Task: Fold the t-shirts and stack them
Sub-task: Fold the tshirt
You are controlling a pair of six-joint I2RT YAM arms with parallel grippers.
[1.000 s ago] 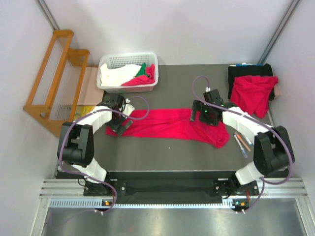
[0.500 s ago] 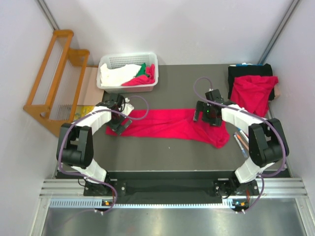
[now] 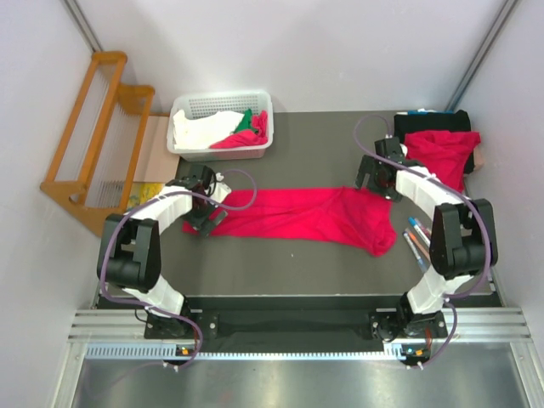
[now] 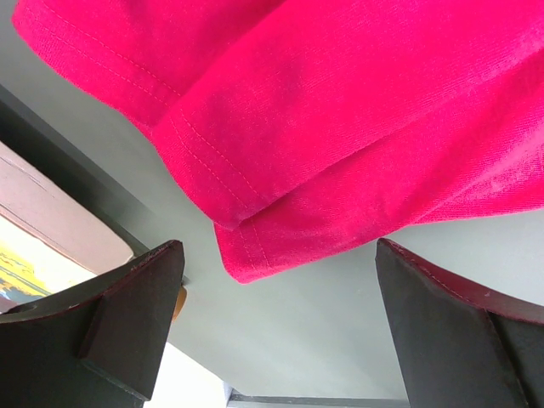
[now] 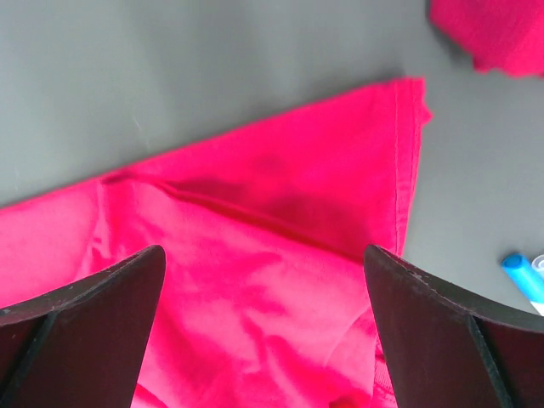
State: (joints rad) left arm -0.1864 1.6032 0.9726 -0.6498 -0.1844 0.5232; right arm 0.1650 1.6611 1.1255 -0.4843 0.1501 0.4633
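Observation:
A crimson t-shirt [image 3: 297, 214] lies stretched in a long, loosely folded strip across the middle of the dark table [image 3: 314, 140]. My left gripper [image 3: 204, 218] hovers open at its left end; in the left wrist view the hemmed corner [image 4: 246, 242] sits just ahead of the open gripper [image 4: 280, 327], with nothing between the fingers. My right gripper [image 3: 376, 176] is open above the strip's right end, and the cloth [image 5: 280, 255] fills the view beneath the gripper [image 5: 263, 340]. A second red t-shirt [image 3: 438, 160] lies crumpled at the back right [image 5: 501, 30].
A white basket [image 3: 197, 106] at the back left holds white, green and red cloth. Pens [image 3: 416, 240] lie right of the strip, one blue tip [image 5: 520, 274] showing. The second shirt rests on a black object [image 3: 425, 125]. A wooden rack [image 3: 93, 127] stands off the table's left.
My right gripper has pulled away from the middle-right of the shirt toward the back right corner, leaving the cloth lying flat. The left gripper has barely moved.

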